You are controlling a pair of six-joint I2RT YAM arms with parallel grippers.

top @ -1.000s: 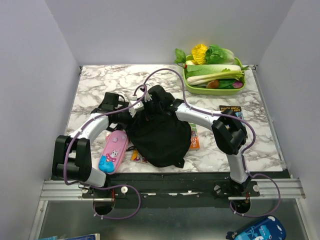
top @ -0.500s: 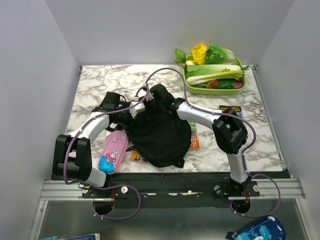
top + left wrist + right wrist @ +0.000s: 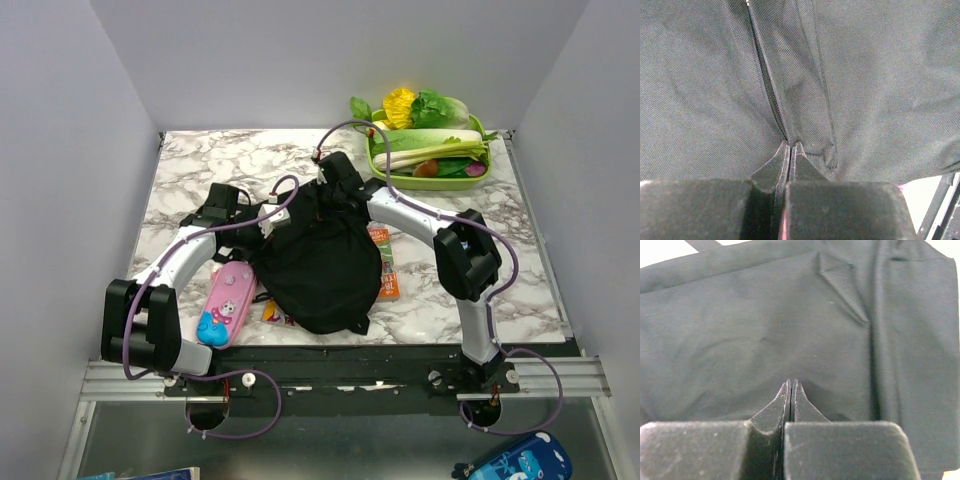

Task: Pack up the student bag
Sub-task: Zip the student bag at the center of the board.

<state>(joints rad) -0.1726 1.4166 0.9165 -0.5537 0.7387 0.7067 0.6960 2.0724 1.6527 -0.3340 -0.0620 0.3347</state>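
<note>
The student bag (image 3: 320, 265), a soft black backpack, lies in the middle of the marble table (image 3: 200, 165). My left gripper (image 3: 264, 222) is at its upper left edge. In the left wrist view the jaws (image 3: 790, 145) are shut on a fold of bag fabric (image 3: 865, 75) right at the zipper (image 3: 767, 80). My right gripper (image 3: 326, 196) is at the bag's far top edge. In the right wrist view it (image 3: 791, 383) is shut, tips pressed into slightly puckered bag fabric (image 3: 740, 330). A pink pencil case (image 3: 226, 303) lies left of the bag.
An orange book (image 3: 386, 272) pokes out from the bag's right side and a colourful one (image 3: 270, 311) from its lower left. A green tray (image 3: 395, 178) of vegetables stands at the back right. A blue case (image 3: 510, 462) lies below the table's front rail.
My right gripper has moved toward the back right, drawing the bag's top edge with it. My left arm has shifted slightly and stays on the bag's left edge.
</note>
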